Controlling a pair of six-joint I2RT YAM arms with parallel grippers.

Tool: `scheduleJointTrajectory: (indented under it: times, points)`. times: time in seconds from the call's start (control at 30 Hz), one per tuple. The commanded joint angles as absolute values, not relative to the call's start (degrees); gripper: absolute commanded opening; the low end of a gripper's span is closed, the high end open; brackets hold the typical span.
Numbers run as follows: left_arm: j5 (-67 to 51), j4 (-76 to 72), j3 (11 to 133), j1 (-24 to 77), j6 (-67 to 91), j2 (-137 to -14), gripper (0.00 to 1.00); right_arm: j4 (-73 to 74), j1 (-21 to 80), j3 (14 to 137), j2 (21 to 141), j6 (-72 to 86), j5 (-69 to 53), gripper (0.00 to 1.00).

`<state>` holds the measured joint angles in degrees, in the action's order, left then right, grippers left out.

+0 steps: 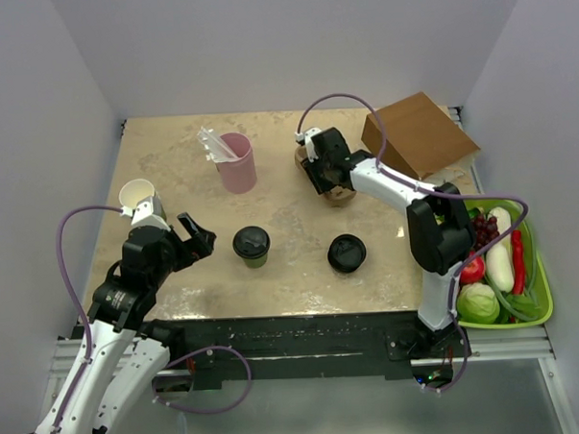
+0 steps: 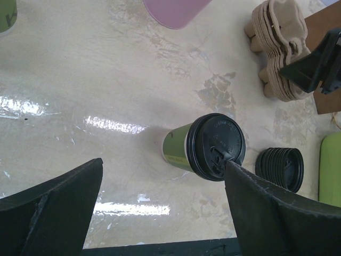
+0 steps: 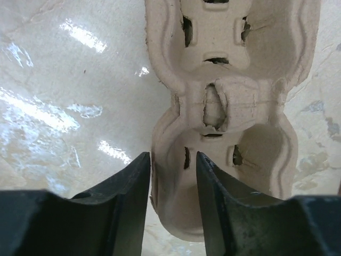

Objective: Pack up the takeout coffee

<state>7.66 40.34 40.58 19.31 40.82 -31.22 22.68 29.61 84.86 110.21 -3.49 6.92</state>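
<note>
The coffee cup (image 1: 251, 246) is found upright at three o'clock from the nearer left gripper (image 1: 200, 233), jaws spread wide. The right gripper (image 3: 172, 165) is set astride the carrier (image 3: 234, 80) rim; grip undetermined.

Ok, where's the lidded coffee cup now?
The lidded coffee cup stands centre-front in the top view, between the open left claw and the stack of black lids.

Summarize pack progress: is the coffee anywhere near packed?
Done: takeout coffee is lidded, standing on the table.
In hand: right gripper straddles the rim of the pulp carrier; whether it grips is unclear. Left gripper is open, empty, short of the coffee.
Left: coffee is in neither carrier nor brown bag, so the packing is still to do.
</note>
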Motion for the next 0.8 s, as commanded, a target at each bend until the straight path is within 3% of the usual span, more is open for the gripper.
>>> scheduleJointTrajectory:
  times: [0.0, 0.13, 0.5, 0.77]
  points:
    - [7.4, 38.8, 40.9, 19.4, 39.2, -31.4, 1.0, 19.2, 29.8, 85.1, 105.9, -11.4, 6.8, 0.45]
    - [7.5, 38.7, 40.8, 19.5, 39.3, -31.6, 1.0, 16.4, 30.0, 86.8, 105.2, -15.5, 5.5, 0.47]
    - [8.4, 38.8, 41.0, 19.4, 39.7, -32.5, 1.0, 20.0, 31.3, 101.3, 117.6, -17.8, 0.6, 0.49]
    - [8.7, 38.9, 41.0, 19.4, 39.9, -33.0, 1.0, 19.7, 32.2, 107.2, 123.0, -15.1, 6.4, 0.48]
